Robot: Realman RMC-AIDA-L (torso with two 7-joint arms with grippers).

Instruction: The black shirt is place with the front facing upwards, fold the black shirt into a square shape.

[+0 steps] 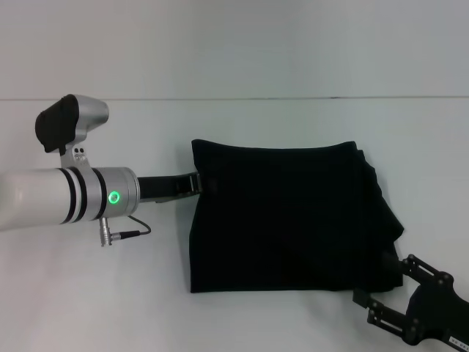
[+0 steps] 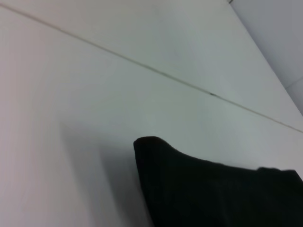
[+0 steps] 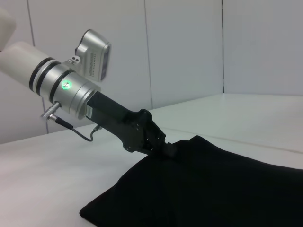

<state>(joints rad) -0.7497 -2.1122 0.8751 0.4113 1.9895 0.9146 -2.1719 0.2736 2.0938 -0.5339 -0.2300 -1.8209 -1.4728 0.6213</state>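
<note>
Right gripper (image 1: 382,287) sits lowest in the head view, at the shirt's (image 1: 282,220) near right corner; its linkage looks spread, but I can't tell whether the fingers hold cloth or hang free. Shirt lies folded on the white table (image 1: 242,121) as a rough rectangle, wider than deep, no lettering showing, with stacked layers bunched and fanned along the right edge. Left gripper (image 1: 195,183) comes in from the left and meets the far left edge; in the right wrist view its tips (image 3: 166,147) look pinched onto a small raised hem of cloth, so I read it as grasping the shirt. Left wrist view only shows a lifted dark corner (image 2: 151,144) against the table. Risks, as I judge them: if left pulls before right has a firm hold, the whole stack drags sideways instead of folding. That loose right edge could splay further and spoil the square. A shallow pinch on one layer would peel the top ply and leave the rest behind. Uneven lift between arms would skew the crease.
</note>
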